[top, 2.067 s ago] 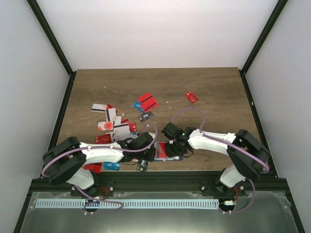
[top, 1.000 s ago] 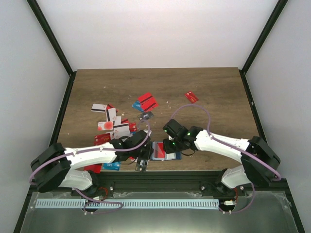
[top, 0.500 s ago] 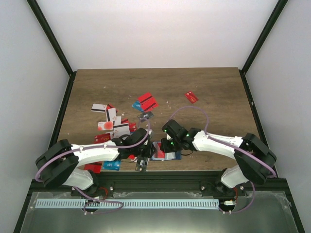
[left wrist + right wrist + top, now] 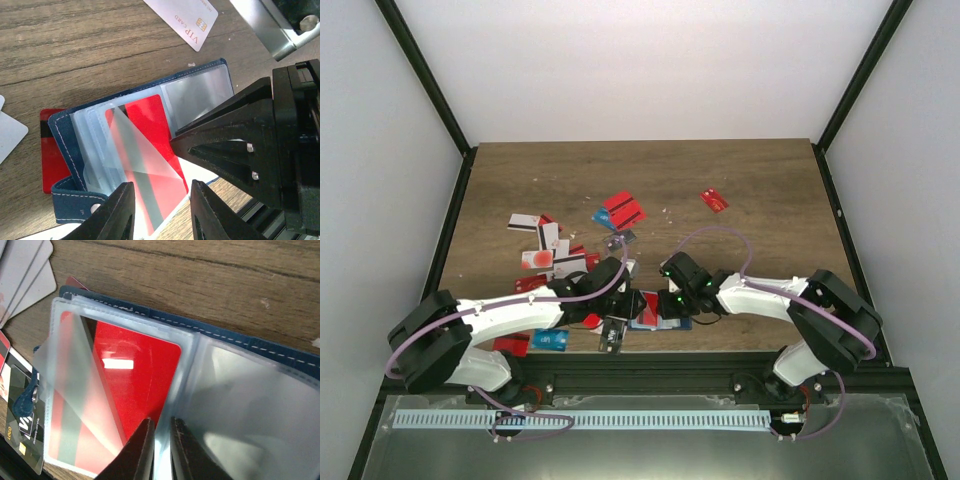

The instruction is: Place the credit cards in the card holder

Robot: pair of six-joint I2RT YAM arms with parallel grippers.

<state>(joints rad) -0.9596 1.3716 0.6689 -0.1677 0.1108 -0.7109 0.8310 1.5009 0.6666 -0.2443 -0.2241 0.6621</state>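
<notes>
Top: open card holder [image 4: 650, 318] at the near-centre edge of the tabletop [image 4: 750, 180], loose credit cards [image 4: 548, 240] far-left. Left wrist: left claw [image 4: 161, 212] spread, empty, over a sleeved red card [image 4: 150, 130]. Right wrist: right claw [image 4: 161, 450] pinches the clear sleeve [image 4: 225, 400], likely holding pockets open.

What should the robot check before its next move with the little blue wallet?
1. The card holder lying open: ok.
2. The red card all the way in its pocket: cannot tell, its near end is hidden.
3. The left gripper open, nothing pinched: ok.
4. The right gripper nipping the holder at its middle fold: ok.
5. The clear sleeve lying flat: not ok, it slants across the red card.
6. The table cleared of loose cards: not ok, many lie there.
</notes>
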